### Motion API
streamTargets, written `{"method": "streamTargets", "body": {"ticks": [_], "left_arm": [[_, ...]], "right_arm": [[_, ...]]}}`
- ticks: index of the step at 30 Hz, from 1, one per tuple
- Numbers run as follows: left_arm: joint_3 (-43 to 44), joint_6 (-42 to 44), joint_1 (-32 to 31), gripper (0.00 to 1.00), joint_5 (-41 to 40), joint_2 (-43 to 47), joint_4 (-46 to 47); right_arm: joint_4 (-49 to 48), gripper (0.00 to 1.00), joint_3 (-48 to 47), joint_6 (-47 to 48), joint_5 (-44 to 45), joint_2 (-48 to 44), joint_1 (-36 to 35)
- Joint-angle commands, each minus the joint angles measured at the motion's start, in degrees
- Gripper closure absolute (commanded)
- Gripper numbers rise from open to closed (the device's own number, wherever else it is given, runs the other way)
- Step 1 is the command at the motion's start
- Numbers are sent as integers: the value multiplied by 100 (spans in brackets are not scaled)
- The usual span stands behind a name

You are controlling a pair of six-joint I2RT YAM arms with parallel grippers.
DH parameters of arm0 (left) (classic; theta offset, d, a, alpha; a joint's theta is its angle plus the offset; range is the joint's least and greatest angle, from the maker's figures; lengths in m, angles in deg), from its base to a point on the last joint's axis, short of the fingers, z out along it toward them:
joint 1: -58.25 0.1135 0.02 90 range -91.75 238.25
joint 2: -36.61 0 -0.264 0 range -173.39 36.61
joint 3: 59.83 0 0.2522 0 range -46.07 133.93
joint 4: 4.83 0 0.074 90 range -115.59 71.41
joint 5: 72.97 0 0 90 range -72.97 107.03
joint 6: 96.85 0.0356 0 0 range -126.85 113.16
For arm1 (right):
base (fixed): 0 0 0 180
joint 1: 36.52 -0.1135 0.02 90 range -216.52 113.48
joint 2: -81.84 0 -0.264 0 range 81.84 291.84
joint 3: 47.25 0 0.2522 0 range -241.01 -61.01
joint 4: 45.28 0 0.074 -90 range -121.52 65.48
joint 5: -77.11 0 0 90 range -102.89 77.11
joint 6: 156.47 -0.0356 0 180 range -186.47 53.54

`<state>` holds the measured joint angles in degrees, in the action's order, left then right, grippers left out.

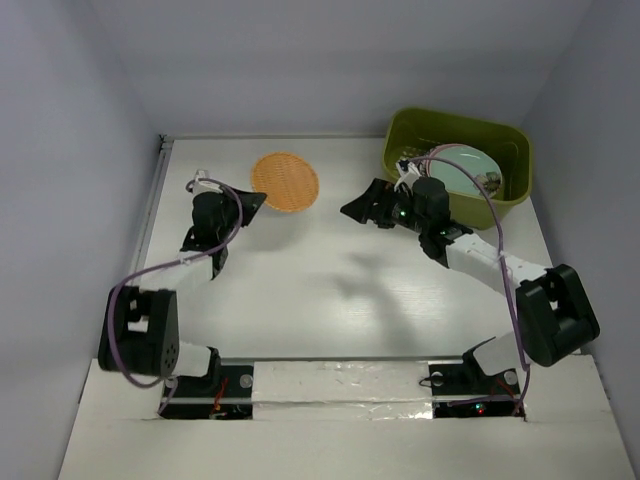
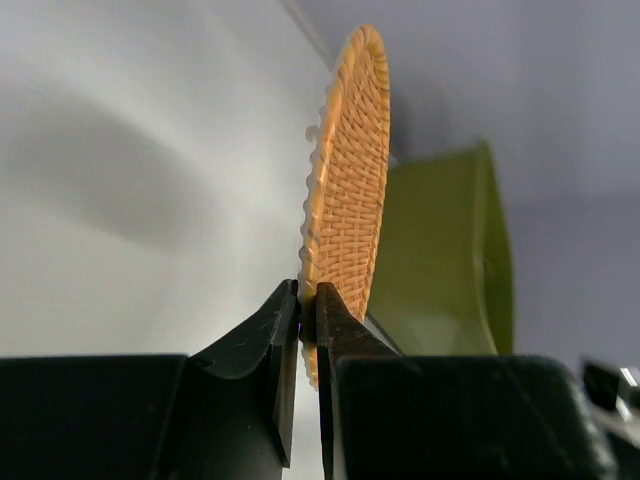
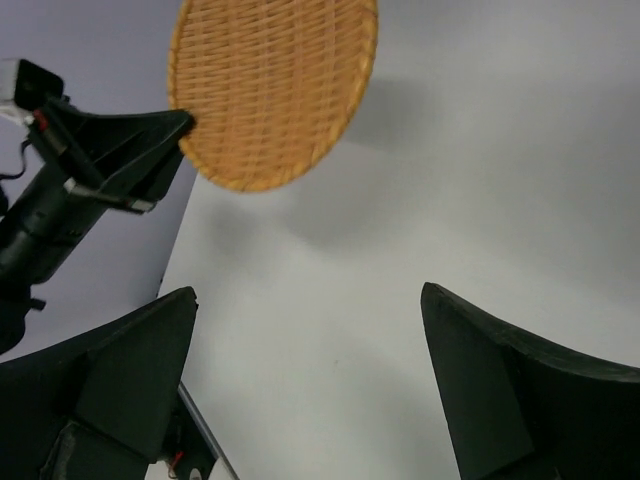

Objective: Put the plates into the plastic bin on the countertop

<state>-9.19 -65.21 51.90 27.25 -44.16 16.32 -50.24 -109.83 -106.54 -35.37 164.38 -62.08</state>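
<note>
A woven wood-tan plate hangs well above the white countertop at the back left, casting a shadow below it. My left gripper is shut on the plate's near-left rim. In the left wrist view the plate stands edge-on, pinched between the closed fingers of the left gripper. My right gripper hovers mid-table, open and empty, pointing toward the plate. The olive-green plastic bin sits at the back right, holding a mint green plate with other plates partly hidden beside it.
A metal rail runs along the countertop's left edge. Grey walls close in on the back and both sides. The right arm reaches across in front of the bin. Bare white surface lies between the two grippers.
</note>
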Motion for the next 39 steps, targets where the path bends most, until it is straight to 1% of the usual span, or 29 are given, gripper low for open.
{"method": "streamTargets", "body": {"ticks": [1,6,11,14,17,20,21,22,23,24,25,27,28,29,30,31,32,33,34,35,36,39], "left_arm": [[-260,115,-279,100,480,719,586],[-568,115,-533,100,1024,1274,534],[-875,-113,-648,100,1570,1608,981],[-920,-157,-700,100,1895,1801,1131],[-964,-271,-701,100,2212,1960,1351],[-1043,-394,-701,100,2493,2057,1579],[-1060,-395,-701,100,2529,2118,1606],[-1069,-377,-701,100,2616,2144,1571],[-1069,-360,-701,100,2660,2171,1493],[-1034,-325,-701,94,2678,2258,1379],[-1008,-194,-701,76,2609,2328,1212],[-920,26,-701,60,2521,2608,606],[-876,175,-701,49,2381,2741,343],[-763,542,-701,46,2171,3021,-225],[-709,737,-701,42,2169,3171,-509],[-657,931,-701,38,1986,3330,-1052],[-604,1307,-701,36,1880,3488,-1335],[-482,1493,-701,34,1765,3785,-1582],[-411,1678,-771,33,1590,3910,-1837],[-340,1871,-884,32,1467,3990,-2344],[-201,2212,-955,32,1318,4121,-2558],[-190,2627,-1157,31,992,4384,-3034]], "right_arm": [[-334,0,-409,70,-99,69,-54],[-334,0,-462,9,-99,69,-54],[-185,0,-532,-44,121,-1,-54],[-150,1,-541,-106,226,34,-54],[-193,1,-576,-202,113,104,-54],[-290,5,-620,-316,-98,165,-54],[-455,20,-612,-369,-351,174,-54],[-501,34,-594,-483,-371,166,-54],[-510,58,-585,-519,-319,131,-54],[-527,92,-576,-545,-205,0,-54],[-484,100,-576,-563,-117,-80,-54],[-300,100,-638,-589,155,-342,77],[-203,100,-690,-554,226,-422,156],[50,100,-838,-528,314,-562,400],[175,100,-918,-493,323,-564,559],[298,100,-1015,-432,341,-668,744],[395,100,-1085,-431,367,-739,954],[439,100,-1164,-431,393,-783,1444],[457,100,-1217,-440,385,-836,1701],[535,100,-1287,-440,393,-828,1956],[719,100,-1462,-431,446,-793,2420],[1123,100,-1770,-343,639,-451,2985]]}}
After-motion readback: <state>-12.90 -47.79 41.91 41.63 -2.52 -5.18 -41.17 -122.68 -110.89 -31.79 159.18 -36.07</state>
